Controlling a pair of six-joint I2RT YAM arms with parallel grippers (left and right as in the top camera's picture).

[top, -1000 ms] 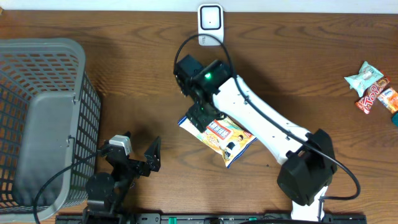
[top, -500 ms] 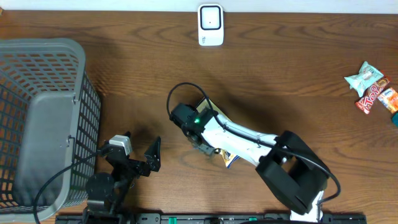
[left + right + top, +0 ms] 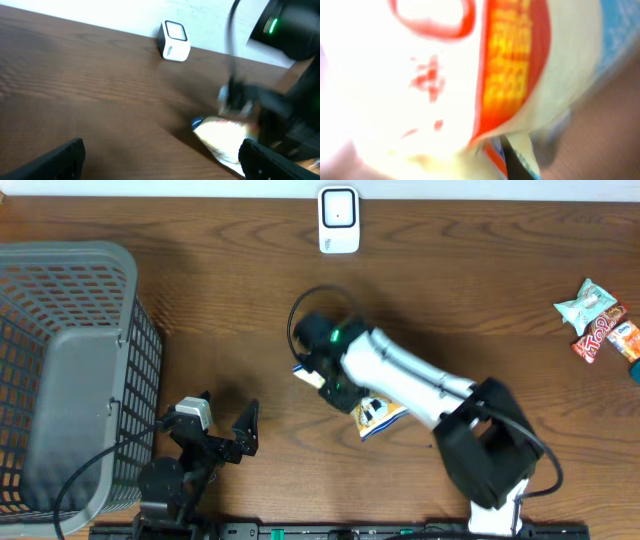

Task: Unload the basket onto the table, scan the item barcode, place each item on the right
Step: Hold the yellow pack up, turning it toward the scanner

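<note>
wood table [image 3: 200, 310] | right gripper [image 3: 333, 380] is now sitting mid-table, back from scanner [image 3: 339, 220], jaws gone from wide to clamping packet [image 3: 380, 415] | packet is lying under it, bunching | left gripper [image 3: 225, 432] is idling, fingers apart

I see a brown counter [image 3: 200, 300] with wood lines, a grey basket [image 3: 30, 300] with grid holes, a white scanner [image 3: 339, 220], and a yellow bag [image 3: 380, 415] with red marks.

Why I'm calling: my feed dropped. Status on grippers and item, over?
Right gripper shut on yellow-and-white plastic snack packet. Left gripper open, empty. Nothing between packet and small white scanner box at far edge.
</note>
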